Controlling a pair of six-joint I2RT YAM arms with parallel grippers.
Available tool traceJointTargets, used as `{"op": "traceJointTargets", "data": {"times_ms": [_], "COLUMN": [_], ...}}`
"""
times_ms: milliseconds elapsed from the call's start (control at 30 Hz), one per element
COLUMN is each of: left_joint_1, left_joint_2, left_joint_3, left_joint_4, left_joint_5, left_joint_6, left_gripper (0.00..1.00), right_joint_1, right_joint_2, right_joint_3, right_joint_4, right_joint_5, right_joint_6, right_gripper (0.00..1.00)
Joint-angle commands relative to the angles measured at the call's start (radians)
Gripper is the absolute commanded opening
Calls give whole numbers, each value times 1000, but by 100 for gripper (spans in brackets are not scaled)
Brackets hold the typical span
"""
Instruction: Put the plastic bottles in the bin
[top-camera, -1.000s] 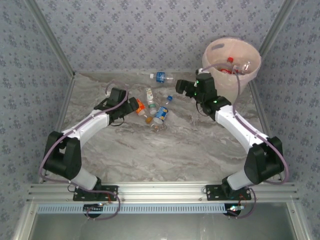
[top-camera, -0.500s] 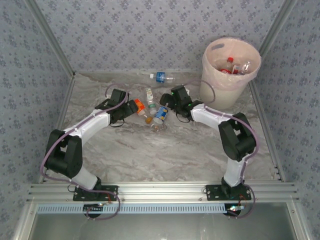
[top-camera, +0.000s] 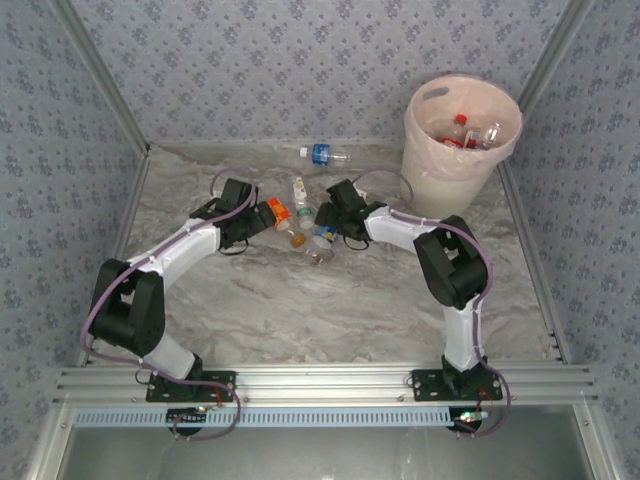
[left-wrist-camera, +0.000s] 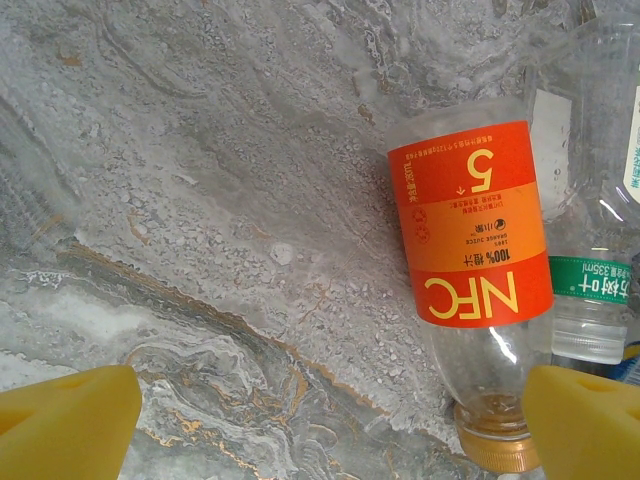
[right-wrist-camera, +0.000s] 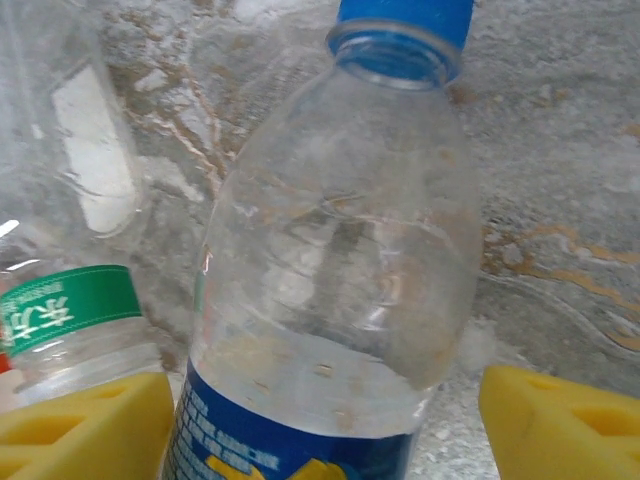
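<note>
Mid-table pick-up: the right gripper (right-wrist-camera: 322, 415) stands with its jaws parted around a clear blue-capped bottle (right-wrist-camera: 330, 280) lying on the marble table (top-camera: 300, 310). One yellow pad sits just beside the bottle's blue label and the other stands apart from it, so nothing is gripped yet. The step in hand appears to be seizing this bottle. It would go best with the pads centred on the firm labelled waist rather than the thin, dented shoulder, squeezing only enough to stop the slick plastic popping out. The lift should go straight up before swinging, because a green-banded bottle (right-wrist-camera: 70, 310) lies just beside it and could be dragged along. The bin (top-camera: 415, 110) stands well apart at the far right corner, already holding several bottles (top-camera: 462, 130), and its tall rim must be cleared before release. From its base at the near edge, the right arm rises to a sharply folded elbow and reaches left and away to the cluster. The left arm sweeps out from the near left, with the left gripper (left-wrist-camera: 325, 420) fully open and empty over an orange-labelled bottle (left-wrist-camera: 470, 240). A blue-labelled bottle (top-camera: 322, 154) lies alone by the far wall.
</note>
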Motion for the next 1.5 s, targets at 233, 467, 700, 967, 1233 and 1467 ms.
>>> {"op": "traceJointTargets", "data": {"times_ms": [233, 467, 700, 967, 1233, 1467], "left_joint_1": [10, 10, 10, 10, 10, 10], "left_joint_2": [16, 18, 25, 34, 27, 18], "left_joint_3": [40, 40, 46, 47, 34, 31], "left_joint_4": [-29, -34, -36, -9, 54, 55], "left_joint_5": [-1, 0, 6, 41, 115, 119], "left_joint_6": [-20, -19, -19, -11, -7, -11], "left_gripper": [98, 98, 98, 98, 98, 98], "right_joint_1": [13, 2, -20, -121, -299, -491], "right_joint_2": [70, -10, -230, -460, -559, -502], "right_joint_3": [56, -16, -54, 6, 119, 253], "right_joint_4": [-62, 7, 55, 37, 45, 45], "right_joint_5": [35, 23, 19, -91, -189, -248], "right_joint_6": [-28, -66, -235, -418, -474, -463], "right_gripper": [81, 59, 47, 45, 43, 44]}}
